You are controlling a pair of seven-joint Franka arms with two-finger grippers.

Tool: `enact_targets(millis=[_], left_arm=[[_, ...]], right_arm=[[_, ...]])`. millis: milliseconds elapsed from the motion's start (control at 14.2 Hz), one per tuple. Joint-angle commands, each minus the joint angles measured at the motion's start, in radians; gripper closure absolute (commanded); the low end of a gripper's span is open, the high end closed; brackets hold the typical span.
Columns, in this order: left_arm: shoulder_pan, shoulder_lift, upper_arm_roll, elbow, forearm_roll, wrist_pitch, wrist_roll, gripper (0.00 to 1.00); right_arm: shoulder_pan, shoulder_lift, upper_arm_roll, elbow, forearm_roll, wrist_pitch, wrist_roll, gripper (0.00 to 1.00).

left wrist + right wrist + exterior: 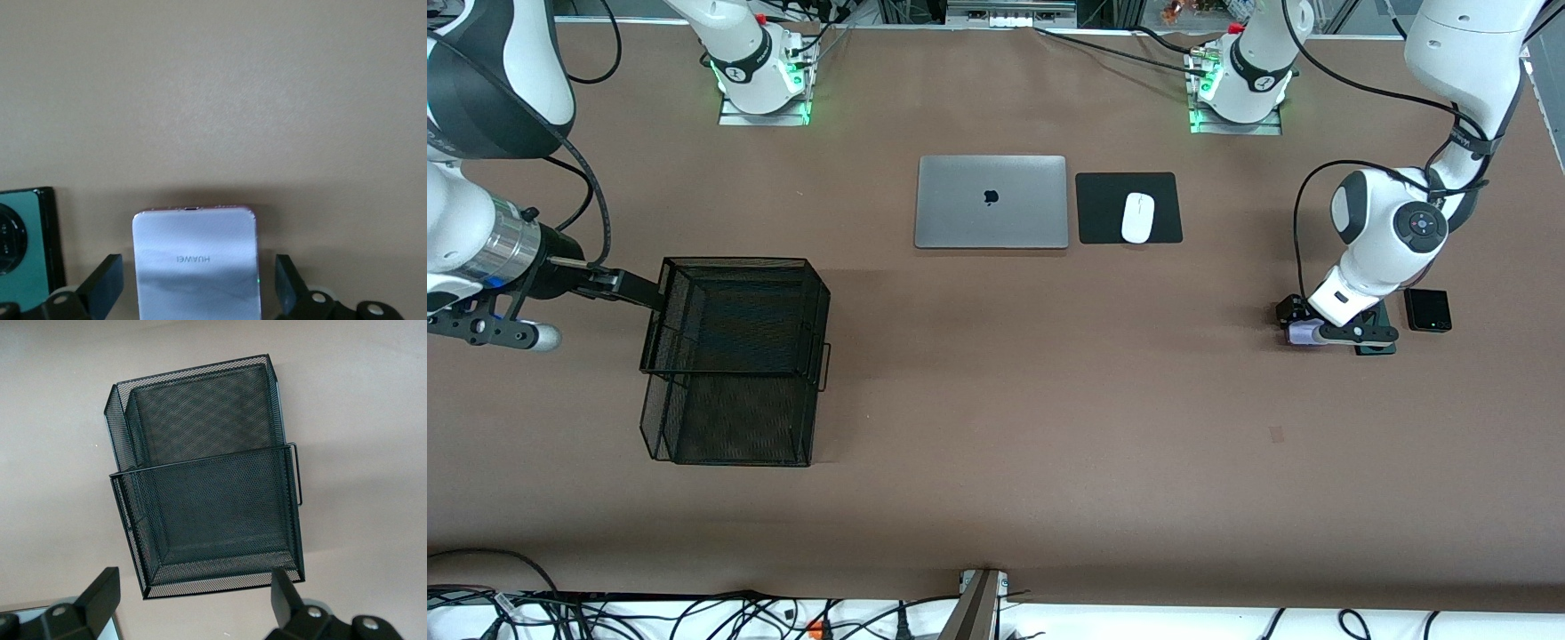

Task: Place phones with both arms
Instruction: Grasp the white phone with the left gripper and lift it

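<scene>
The white-pink phone (196, 263) lies flat on the table at the left arm's end. My left gripper (197, 293) is down over it, open, with a finger on each side and a gap to each. In the front view only a bit of that phone (1301, 335) shows under the left gripper (1307, 324). The dark green phone (1376, 347) (25, 233) lies right beside it, mostly hidden by the wrist. The black phone (1428, 310) lies flat just past the green one. My right gripper (636, 292) (193, 593) is open and empty over the edge of the mesh basket (738, 260).
The black two-tier wire mesh basket (200, 463) stands at the right arm's end. A closed grey laptop (991, 202) and a white mouse (1137, 217) on a black pad (1103, 209) lie near the arms' bases.
</scene>
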Motion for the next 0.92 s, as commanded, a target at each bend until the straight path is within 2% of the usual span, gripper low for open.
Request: enact_targets(millis=[0,212,495,707,848], left_arm=[[0.015,0.011,-0.006,-0.018,0.018,0.045,0.01,0.0],[0.034,0.054,-0.008,-0.032,0.019,0.126,0.008,0.0],[0.038,0.071,-0.01,-0.031,0.018,0.129,0.001,0.02],[0.036,0.074,-0.01,-0.023,0.018,0.125,-0.006,0.54],[0.036,0.074,-0.01,-0.015,0.018,0.117,-0.006,0.82]], right_arm=[[-0.004,-0.014,0.002,-0.013,0.015,-0.006,-0.012,0.0],[-0.004,-0.014,0.002,-0.013,0.015,-0.007,-0.012,0.0],[-0.004,-0.014,0.002,-0.013,0.017,-0.007,-0.012,0.0],[-0.004,-0.014,0.002,-0.013,0.017,-0.006,-0.012,0.0],[-0.004,-0.014,0.003,-0.013,0.017,-0.006,-0.012,0.0]])
